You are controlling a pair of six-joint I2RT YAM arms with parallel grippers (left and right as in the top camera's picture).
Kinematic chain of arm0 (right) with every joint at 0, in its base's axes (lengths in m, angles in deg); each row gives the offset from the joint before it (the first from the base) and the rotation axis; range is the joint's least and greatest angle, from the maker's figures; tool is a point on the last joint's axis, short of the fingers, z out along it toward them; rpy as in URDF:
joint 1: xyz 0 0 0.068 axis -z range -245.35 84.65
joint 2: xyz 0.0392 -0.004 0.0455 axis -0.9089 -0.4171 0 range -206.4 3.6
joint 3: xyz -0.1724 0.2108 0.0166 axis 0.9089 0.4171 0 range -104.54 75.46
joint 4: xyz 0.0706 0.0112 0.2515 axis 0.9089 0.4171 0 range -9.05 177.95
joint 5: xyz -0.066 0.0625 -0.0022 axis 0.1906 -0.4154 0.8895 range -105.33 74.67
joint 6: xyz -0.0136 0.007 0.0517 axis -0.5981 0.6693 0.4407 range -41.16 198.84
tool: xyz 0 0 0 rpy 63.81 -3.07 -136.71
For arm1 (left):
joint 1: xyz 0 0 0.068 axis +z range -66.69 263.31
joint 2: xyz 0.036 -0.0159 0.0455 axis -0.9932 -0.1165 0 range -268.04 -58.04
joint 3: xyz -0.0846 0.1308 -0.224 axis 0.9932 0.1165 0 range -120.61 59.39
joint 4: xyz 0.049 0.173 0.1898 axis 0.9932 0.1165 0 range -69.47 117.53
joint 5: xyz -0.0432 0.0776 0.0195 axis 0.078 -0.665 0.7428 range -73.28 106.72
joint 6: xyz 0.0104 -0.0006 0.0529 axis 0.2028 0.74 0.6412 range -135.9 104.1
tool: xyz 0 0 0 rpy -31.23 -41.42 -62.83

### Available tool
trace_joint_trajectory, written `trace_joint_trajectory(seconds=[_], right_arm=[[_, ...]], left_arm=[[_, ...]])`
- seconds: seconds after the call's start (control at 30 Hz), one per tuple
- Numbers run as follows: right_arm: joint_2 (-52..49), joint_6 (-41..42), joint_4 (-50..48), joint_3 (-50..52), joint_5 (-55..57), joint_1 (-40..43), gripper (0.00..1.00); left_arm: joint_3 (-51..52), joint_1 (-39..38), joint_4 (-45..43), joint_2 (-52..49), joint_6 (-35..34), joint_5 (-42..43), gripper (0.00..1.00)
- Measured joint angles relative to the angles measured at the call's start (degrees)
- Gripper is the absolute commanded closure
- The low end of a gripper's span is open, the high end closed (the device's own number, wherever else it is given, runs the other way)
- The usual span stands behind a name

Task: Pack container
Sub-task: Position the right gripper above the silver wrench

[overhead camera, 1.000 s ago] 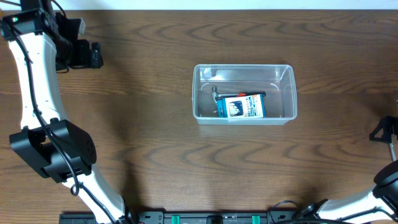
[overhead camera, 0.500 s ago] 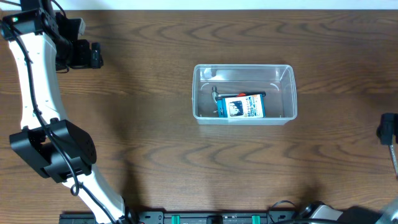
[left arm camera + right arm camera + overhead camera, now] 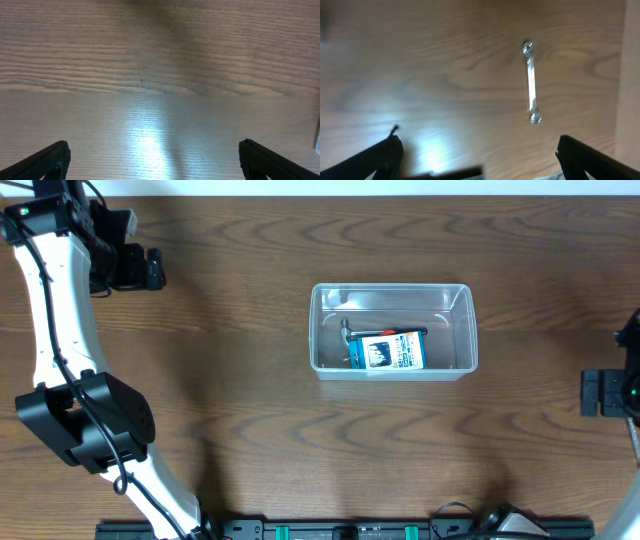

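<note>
Clear container (image 3: 393, 331) upright, mid-table

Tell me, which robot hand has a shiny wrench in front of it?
The right gripper: a small silver wrench lies on the table just ahead of its open jaws. The left gripper faces only bare wood.

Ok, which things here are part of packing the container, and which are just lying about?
Job: container; card pack inside it; wrench loose on the table, probably next in.
Just there: black rail at the near edge.
</note>
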Motion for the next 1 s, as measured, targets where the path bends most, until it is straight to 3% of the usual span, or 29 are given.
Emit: trace_joint_trajectory(seconds=[0.27,0.57,1.0], right_arm=[[-2.2,-11.7,-9.7,7.6,2.0,1.8,0.01],[-8.5,-12.3,-14.0,8.0,0.4,10.9,0.01],[-19.4,-12.2,-14.0,8.0,-5.4,15.7,0.01]], left_arm=[[0.0,0.0,0.0,0.0,0.0,0.0,0.02],[0.0,0.0,0.0,0.0,0.0,0.0,0.02],[0.0,0.0,0.0,0.0,0.0,0.0,0.02]])
